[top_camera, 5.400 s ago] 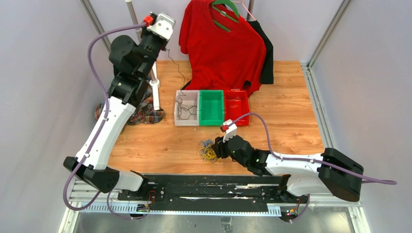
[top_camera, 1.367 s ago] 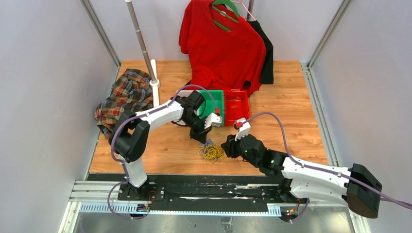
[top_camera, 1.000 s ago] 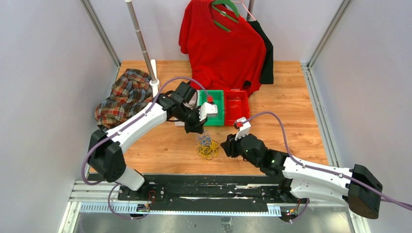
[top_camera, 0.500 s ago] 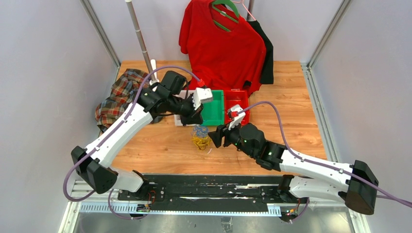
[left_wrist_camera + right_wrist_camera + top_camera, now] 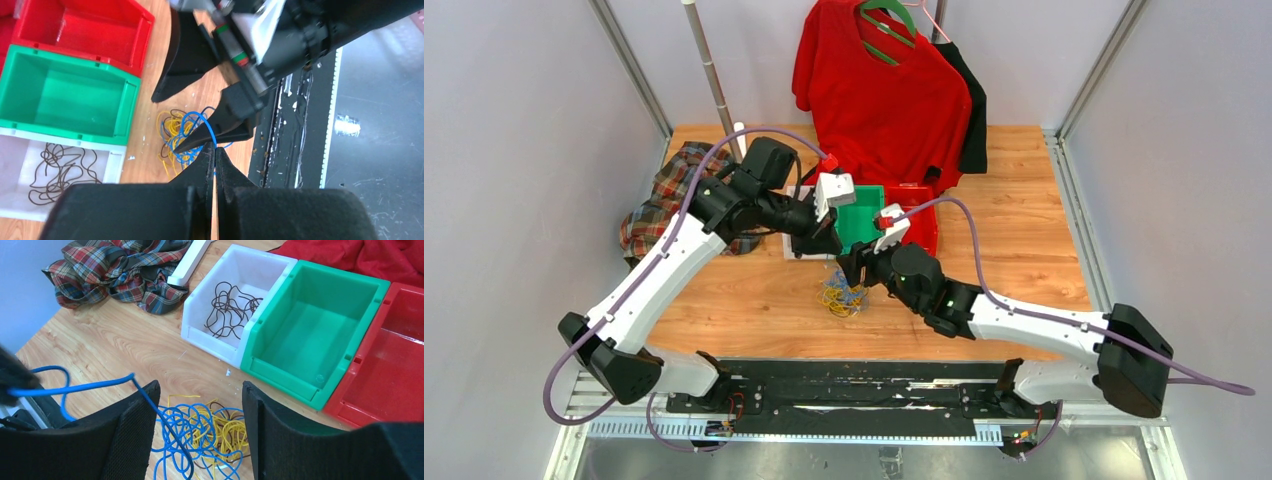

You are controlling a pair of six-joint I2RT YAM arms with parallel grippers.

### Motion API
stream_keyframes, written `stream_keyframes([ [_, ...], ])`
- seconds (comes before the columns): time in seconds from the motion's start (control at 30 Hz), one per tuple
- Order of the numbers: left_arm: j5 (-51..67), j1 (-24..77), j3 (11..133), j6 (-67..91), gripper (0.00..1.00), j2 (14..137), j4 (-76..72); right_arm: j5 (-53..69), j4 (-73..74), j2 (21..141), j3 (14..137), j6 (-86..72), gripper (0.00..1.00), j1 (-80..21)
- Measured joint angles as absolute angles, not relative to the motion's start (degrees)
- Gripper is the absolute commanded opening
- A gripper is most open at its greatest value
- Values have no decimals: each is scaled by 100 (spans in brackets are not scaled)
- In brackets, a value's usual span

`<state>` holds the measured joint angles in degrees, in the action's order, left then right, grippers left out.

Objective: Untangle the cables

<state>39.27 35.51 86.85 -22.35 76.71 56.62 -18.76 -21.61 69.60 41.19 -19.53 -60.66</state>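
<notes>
Several thin blue and yellow cables lie tangled together.

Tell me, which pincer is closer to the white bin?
Left. The left pincer, pinching a blue cable, hangs just in front of the white bin. The right pincer, open, is farther out, over the tangled cable pile.
</notes>
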Motion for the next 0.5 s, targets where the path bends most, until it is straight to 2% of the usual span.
stream_keyframes([
  [0.17,4049,3551,9100,-2182,1,7671,5798,-1916,-2388,7332,4209,-1990,57,-6066],
  [0.5,4136,3551,10744,-1894,0,7699,6049,-1754,-2836,8145,4163,-2303,56,-6066],
])
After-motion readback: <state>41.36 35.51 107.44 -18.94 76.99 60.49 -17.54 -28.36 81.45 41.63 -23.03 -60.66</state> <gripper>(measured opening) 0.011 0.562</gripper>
